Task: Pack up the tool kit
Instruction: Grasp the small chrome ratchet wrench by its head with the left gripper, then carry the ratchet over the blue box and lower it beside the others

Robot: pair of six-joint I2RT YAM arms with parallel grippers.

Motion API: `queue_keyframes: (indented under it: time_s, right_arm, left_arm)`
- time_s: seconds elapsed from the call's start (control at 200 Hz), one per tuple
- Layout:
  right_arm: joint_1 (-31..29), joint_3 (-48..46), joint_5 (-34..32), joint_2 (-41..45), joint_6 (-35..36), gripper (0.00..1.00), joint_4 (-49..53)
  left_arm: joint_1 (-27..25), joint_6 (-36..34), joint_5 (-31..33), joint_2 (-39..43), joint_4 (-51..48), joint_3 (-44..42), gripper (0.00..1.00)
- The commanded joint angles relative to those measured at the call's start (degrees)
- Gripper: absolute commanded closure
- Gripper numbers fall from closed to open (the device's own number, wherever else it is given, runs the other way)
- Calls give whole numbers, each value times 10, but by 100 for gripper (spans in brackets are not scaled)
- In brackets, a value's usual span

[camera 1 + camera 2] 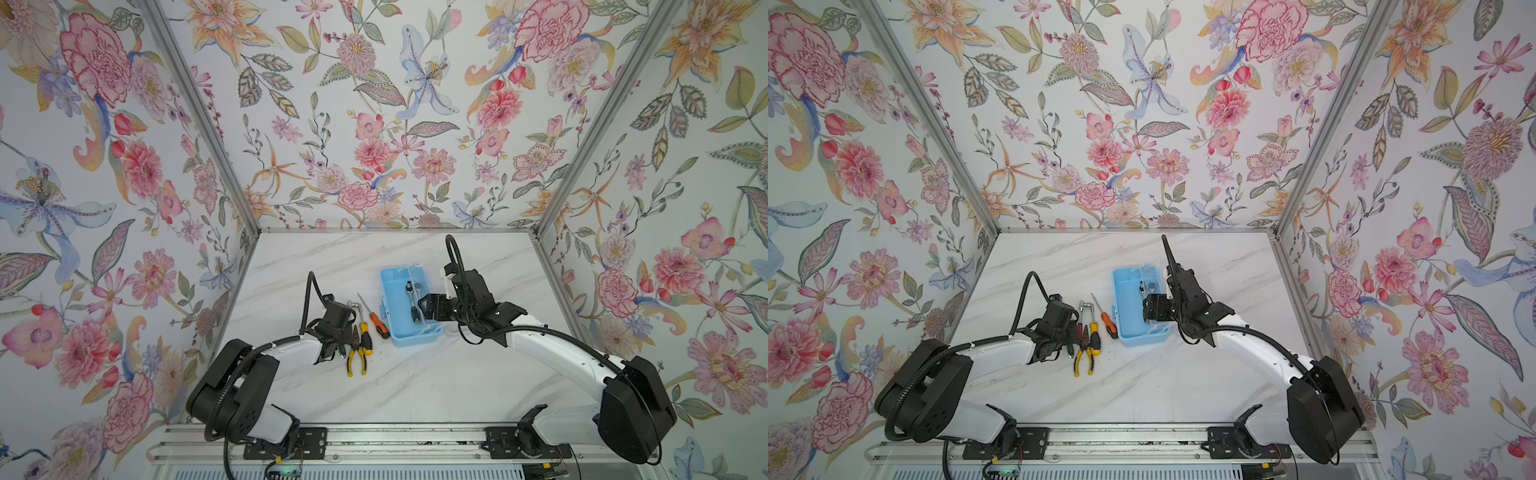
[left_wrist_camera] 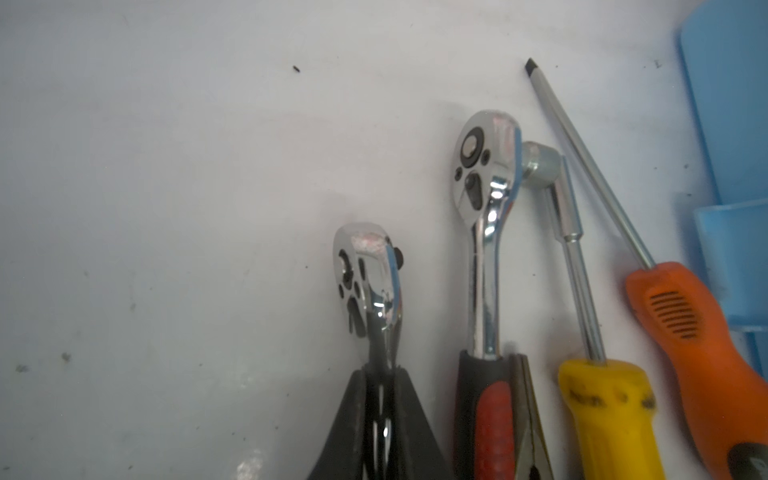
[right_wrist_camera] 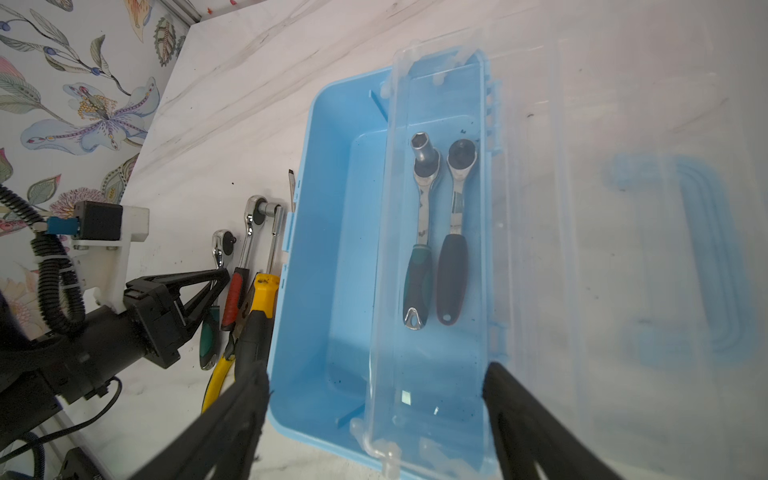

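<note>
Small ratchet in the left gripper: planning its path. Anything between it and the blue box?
Yes: the red-handled ratchet, pliers, yellow screwdriver and orange screwdriver lie between them; the open right gripper hangs over the box.

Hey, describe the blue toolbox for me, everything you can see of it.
The toolbox is light blue plastic, rectangular, standing open on the marble table, right of the loose tools. Its clear lid with a blue handle is swung open. The lid's clear side overhangs the box's hinge side, above two ratchets on the box floor. Its main well is otherwise empty.
</note>
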State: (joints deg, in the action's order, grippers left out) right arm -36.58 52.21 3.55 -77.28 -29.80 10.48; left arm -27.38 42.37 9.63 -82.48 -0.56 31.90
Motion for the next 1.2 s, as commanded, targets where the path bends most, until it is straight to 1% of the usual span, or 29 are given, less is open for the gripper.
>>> queue_keyframes:
  time_s: [0.0,0.13,0.19,0.27,0.44,0.575,0.701,0.981,1.196]
  right_arm:
    - [0,13,2,2,1,18,-14]
    - [1,14,2,13,-4,18,-16]
    - [2,13,3,18,-6,18,-20]
    - [6,14,6,19,-8,18,-22]
    - [13,13,12,23,-13,18,-25]
    - [17,13,16,31,-13,18,-20]
    - [25,8,13,47,-10,18,-14]
    - [41,-7,17,60,-11,18,-15]
    - [48,-16,22,61,-13,18,-22]
  left_arm:
    - [3,-4,14,70,-44,23,100]
    - [-16,22,-21,126,-51,72,100]
    - [-36,39,-37,127,-38,101,100]
    - [-62,59,-62,107,-11,142,100]
    - [-105,94,-102,20,68,221,100]
    - [-124,111,-100,-54,97,272,100]
    - [-129,119,-97,-126,102,306,100]
    - [-130,118,-78,-242,52,382,100]
    - [-130,105,-59,-302,11,431,100]
